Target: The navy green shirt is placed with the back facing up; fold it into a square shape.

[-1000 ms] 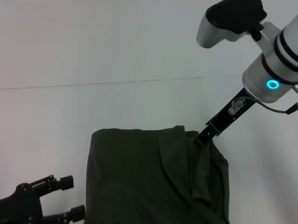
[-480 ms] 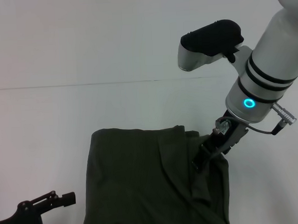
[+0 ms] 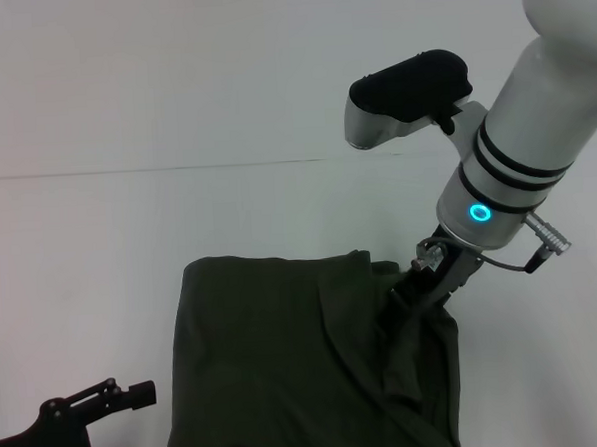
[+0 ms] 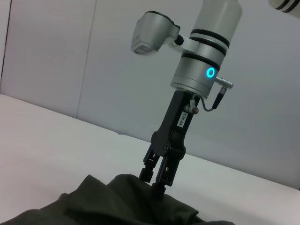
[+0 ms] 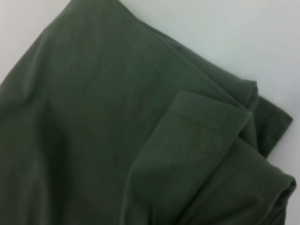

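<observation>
The navy green shirt [image 3: 286, 364] lies partly folded on the white table, near the front edge of the head view, with a sleeve flap [image 5: 197, 136] doubled over at its far right corner. My right gripper [image 3: 397, 300] points down into that corner. In the left wrist view its narrow fingers [image 4: 164, 171] stand close together, with their tips pressed into a small raised ridge of the shirt [image 4: 126, 201]. My left gripper [image 3: 127, 396] sits low at the front left, with a finger at the shirt's left edge and mostly out of frame.
White table [image 3: 129, 242] stretches to the left, the right and beyond the shirt, with a faint seam line [image 3: 175, 169] running across it farther back. The right arm's wrist and camera housing [image 3: 407, 96] hang above the shirt's far right corner.
The right arm has swung inward and stands steeper, and its gripper has pushed a little further into the shirt's corner. The left gripper has drawn back toward the front. The shirt has barely moved.
</observation>
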Robot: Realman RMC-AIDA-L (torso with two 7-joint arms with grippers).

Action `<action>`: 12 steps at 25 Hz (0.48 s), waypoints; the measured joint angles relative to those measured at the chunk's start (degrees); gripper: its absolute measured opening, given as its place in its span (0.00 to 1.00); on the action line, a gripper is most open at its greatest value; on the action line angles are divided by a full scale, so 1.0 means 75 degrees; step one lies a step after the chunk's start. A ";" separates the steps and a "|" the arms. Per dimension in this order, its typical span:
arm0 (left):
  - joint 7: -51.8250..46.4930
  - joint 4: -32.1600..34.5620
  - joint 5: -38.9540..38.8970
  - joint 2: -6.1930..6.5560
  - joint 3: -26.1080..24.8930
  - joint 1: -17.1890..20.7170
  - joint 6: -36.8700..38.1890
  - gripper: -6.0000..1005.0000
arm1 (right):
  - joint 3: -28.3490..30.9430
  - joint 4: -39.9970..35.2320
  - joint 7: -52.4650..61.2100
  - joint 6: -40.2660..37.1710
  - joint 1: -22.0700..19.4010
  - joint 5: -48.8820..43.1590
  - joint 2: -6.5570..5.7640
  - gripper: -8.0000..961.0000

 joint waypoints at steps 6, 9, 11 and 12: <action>-0.0003 0.0001 -0.0013 0.0002 -0.0012 -0.0011 -0.0057 0.88 | -0.0020 0.0063 -0.0048 0.0310 0.0020 0.0391 -0.0034 0.82; -0.0020 0.0002 -0.0029 -0.0007 -0.0014 -0.0016 -0.0060 0.88 | -0.0105 0.0346 -0.0054 0.0379 0.0022 0.0417 -0.0039 0.82; -0.0024 -0.0009 -0.0040 -0.0019 -0.0013 -0.0016 -0.0064 0.88 | -0.0127 0.0560 -0.0058 0.0436 0.0008 0.0418 -0.0050 0.82; -0.0029 -0.0015 -0.0040 -0.0019 -0.0013 -0.0017 -0.0068 0.88 | -0.0134 0.0654 -0.0062 0.0449 -0.0008 0.0418 -0.0057 0.82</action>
